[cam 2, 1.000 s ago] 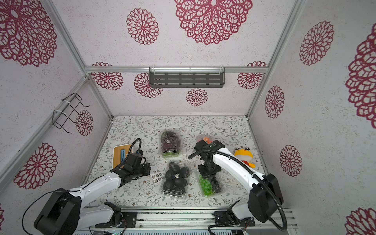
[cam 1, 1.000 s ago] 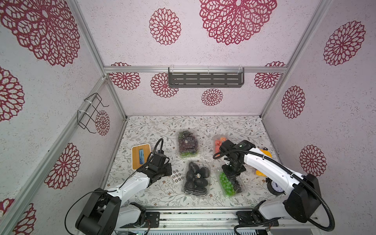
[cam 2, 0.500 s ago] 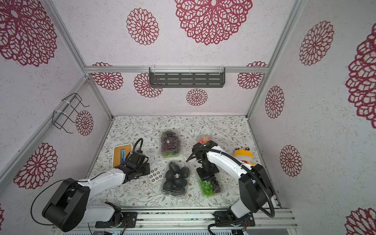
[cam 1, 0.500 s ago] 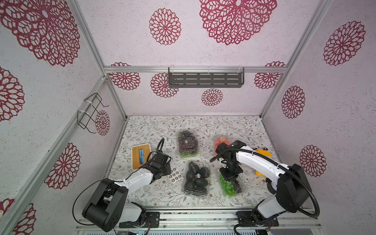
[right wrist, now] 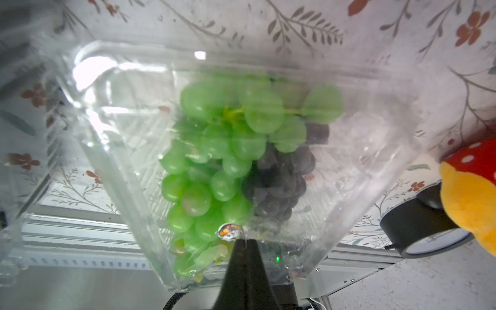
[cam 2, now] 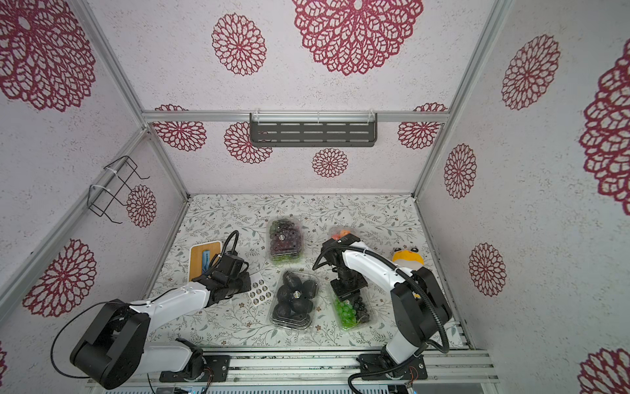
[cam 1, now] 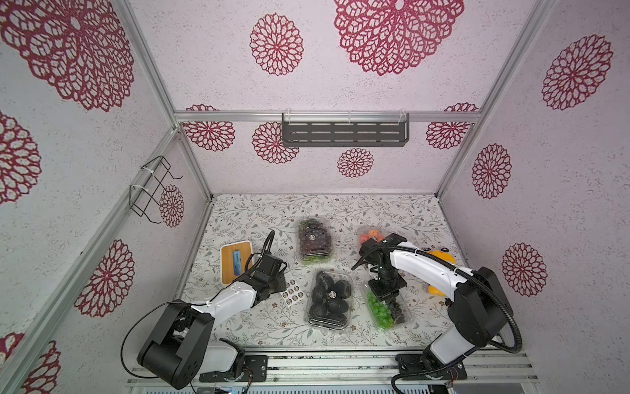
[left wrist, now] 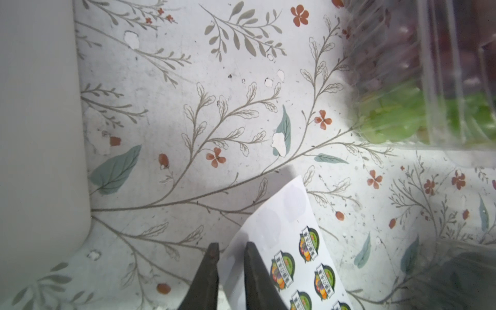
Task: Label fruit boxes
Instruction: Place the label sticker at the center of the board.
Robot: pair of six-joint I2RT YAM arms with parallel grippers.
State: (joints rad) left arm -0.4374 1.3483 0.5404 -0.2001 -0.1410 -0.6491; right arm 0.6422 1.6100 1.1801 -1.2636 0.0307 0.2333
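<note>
strawberry box [cam 1: 370, 234] partly behind right arm [cam 1: 419, 262]

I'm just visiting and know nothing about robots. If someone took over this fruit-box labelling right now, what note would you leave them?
The left end effector has its jaws slightly apart at the corner of the sticker sheet. The right end effector is shut, tip on the lid of the green-and-black grape box, beside a sticker.
In both top views the purple grape box and black fruit box sit mid-table, each with a sticker on its lid: done.
To do: confirm the green-and-black sticker holds; the strawberry box, partly behind the right arm, shows no sticker.
</note>
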